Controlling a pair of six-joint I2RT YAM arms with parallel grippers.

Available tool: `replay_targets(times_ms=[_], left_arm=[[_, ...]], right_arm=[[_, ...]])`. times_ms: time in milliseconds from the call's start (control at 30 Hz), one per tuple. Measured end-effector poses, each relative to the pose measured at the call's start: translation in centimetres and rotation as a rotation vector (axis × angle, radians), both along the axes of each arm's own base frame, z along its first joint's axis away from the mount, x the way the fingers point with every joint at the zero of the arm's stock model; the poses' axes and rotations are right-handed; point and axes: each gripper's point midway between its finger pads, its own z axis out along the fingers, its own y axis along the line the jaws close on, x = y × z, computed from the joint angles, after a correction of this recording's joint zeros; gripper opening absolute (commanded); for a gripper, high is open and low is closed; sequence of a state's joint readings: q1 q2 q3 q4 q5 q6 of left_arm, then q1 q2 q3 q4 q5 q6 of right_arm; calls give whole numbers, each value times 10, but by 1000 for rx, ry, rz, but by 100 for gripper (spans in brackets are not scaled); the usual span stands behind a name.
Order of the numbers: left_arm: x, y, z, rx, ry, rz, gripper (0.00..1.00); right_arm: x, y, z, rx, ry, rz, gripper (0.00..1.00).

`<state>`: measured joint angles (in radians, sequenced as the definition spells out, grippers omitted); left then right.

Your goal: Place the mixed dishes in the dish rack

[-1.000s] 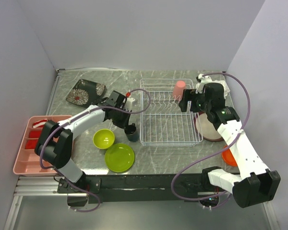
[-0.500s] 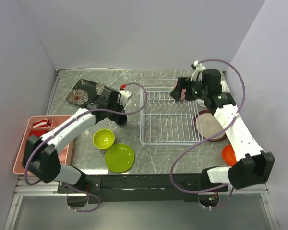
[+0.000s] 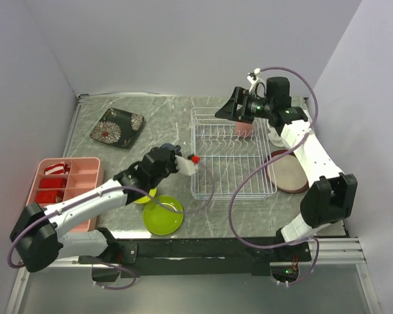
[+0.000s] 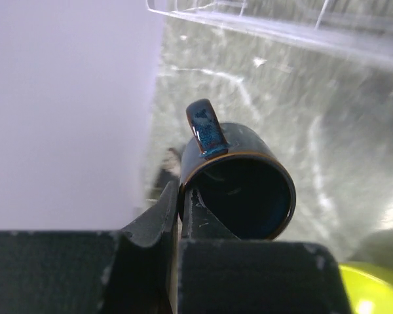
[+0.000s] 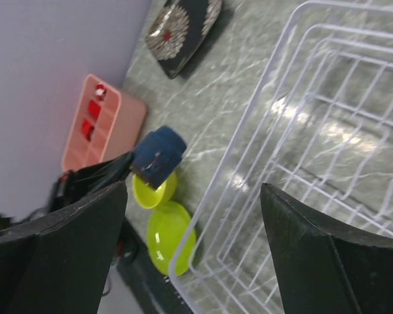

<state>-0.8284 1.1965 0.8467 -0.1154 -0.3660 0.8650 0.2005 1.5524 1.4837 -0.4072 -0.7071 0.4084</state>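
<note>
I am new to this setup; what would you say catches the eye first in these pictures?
The left gripper, shut on the rim of the dark navy cup, holds it just left of the white dish rack, near the lime green bowl. The right gripper hangs open over the rack's far end, where a pink cup sits. The black floral square plate lies alone at the far left of the table.

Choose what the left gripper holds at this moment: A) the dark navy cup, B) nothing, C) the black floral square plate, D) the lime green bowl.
A: in the left wrist view the left gripper is shut on the rim of the dark navy cup, one finger inside and one outside.
</note>
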Motion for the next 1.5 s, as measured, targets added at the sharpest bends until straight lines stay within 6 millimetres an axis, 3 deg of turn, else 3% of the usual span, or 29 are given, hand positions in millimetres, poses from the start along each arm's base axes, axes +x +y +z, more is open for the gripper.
replay_targets(times_ms=[200,333,600,933,1233,1500], left_arm=[[-10,16,-15,208,-316,-161,1],[-27,10,-17,299,-523,-312,1],[-47,-26,40,292,-849,-418,1],[-54,-64,71,239,-964,-430,1],[-61,-69,73,222,-959,-418,1],[-56,-70,74,222,-948,-393,1]], right_arm=[[-11,18,-3,111,99,105,94],[-20,31,5,222,151,196,97],[-29,59,-14,283,275,321,98],[-42,84,-19,310,339,419,98],[-47,95,-15,323,339,474,98],[-52,102,-16,324,349,506,91]])
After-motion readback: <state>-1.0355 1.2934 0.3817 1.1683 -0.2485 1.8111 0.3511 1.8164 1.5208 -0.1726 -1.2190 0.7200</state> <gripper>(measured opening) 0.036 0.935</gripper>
